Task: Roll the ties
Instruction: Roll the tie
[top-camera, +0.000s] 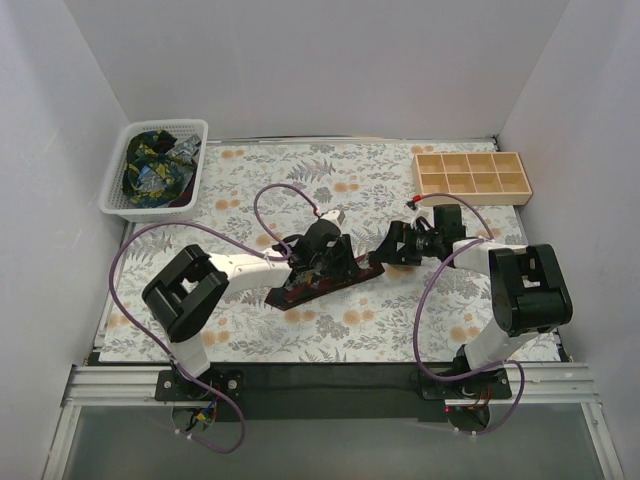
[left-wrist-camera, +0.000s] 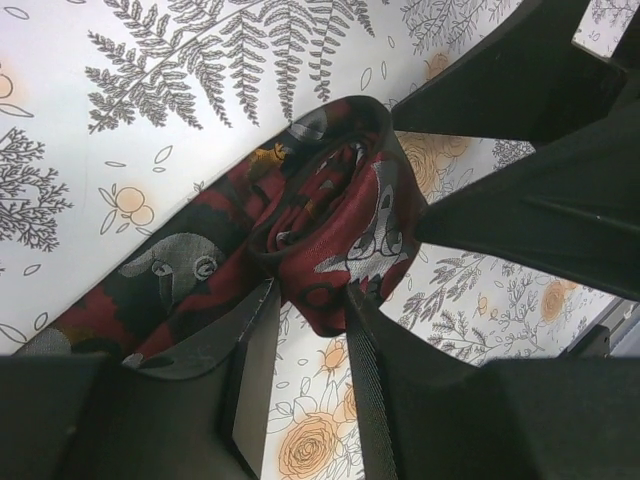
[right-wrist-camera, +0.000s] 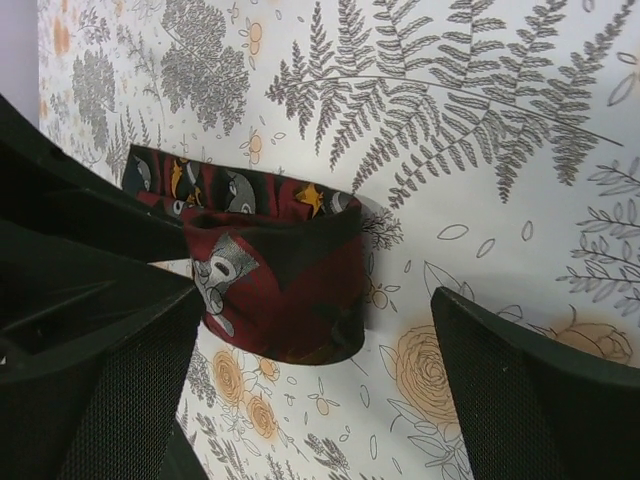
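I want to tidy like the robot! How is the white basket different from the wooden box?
The basket is white mesh; the box plain wood. The basket holds crumpled ties; the box's eight compartments look empty. Basket far left, box far right. Both sit at the far edge of the table.

**Clearance: centre crowded, far side open**

The middle of the table (top-camera: 300, 170) is tight. The left gripper (top-camera: 328, 262) sits on the tie (top-camera: 292, 294), and the right gripper (top-camera: 395, 245) is just beside the tie's right end, with little room between them. At the rolled end (right-wrist-camera: 275, 290) bare cloth shows before the right-hand finger (right-wrist-camera: 530, 400). The basket (top-camera: 118, 190) and wooden tray (top-camera: 472, 153) take up the far corners, with open cloth between. Walls (top-camera: 300, 70) close three sides. Cables (top-camera: 117, 262) loop beside each arm.
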